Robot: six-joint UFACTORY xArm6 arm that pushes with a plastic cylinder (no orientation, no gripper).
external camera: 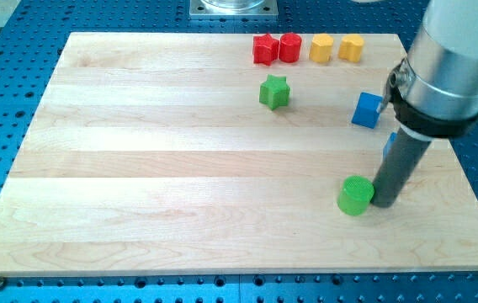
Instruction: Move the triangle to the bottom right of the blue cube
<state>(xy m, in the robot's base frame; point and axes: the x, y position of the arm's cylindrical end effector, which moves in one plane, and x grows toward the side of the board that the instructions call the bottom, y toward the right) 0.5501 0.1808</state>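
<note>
Triangle, only a blue sliver behind my rod, lies above my tip, which holds nothing.

Blue cube: a small block lying flat on the board, slightly rotated, toward the board's two o'clock. At the cube's five o'clock, near but apart, we see only a blue sliver, mostly hidden behind the rod; we cannot tell its shape.

Your arm's upper body cut off at the view's top right, a small blue piece mostly hidden behind the rod, shape unclear
</note>
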